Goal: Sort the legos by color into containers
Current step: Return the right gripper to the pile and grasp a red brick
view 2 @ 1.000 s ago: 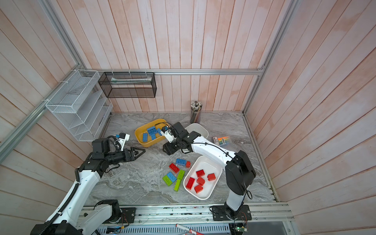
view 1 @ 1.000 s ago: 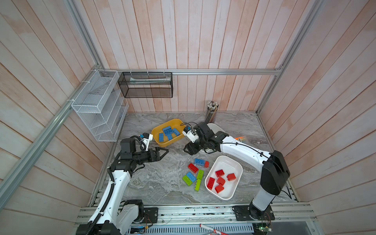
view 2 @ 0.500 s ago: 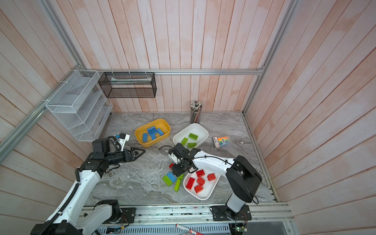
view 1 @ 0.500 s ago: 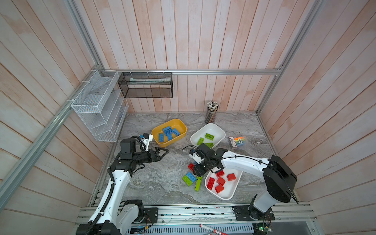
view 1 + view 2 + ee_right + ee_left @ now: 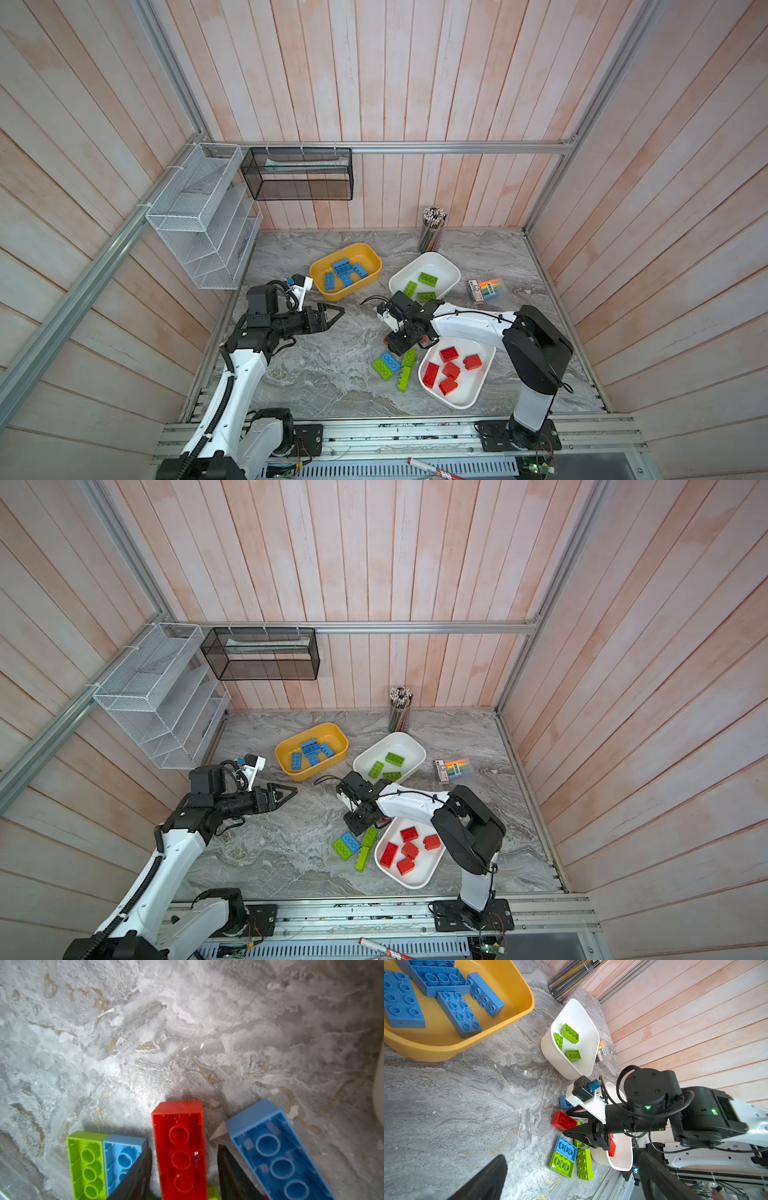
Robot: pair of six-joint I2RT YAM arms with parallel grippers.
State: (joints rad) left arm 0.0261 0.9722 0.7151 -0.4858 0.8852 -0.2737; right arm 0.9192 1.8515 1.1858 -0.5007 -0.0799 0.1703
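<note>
Right gripper is down at table level, straddling the red brick. Its jaws are apart, one finger along each long flank. Slivers of marble show between pad and plastic, so it is not clamped yet. The brick lies hollow side up, flat on the marble table, with its long axis parallel to the fingers. The squeeze will go across the short width, so the alignment looks good.

Neighbours crowd in. A loose blue brick sits just outside one finger. A lime green brick and a second blue brick lie side by side just outside the other. Closing should pull the fingers away from them, though the lift might nudge either.

From the gripper, the white tub of red bricks lies near at 4 o'clock, a short carry. The yellow tub of blues is at 11 o'clock. The white tub of greens is near 12 o'clock.

Left gripper hangs spread wide and empty toward 9 o'clock, well apart. The right arm is plainly nearer.
</note>
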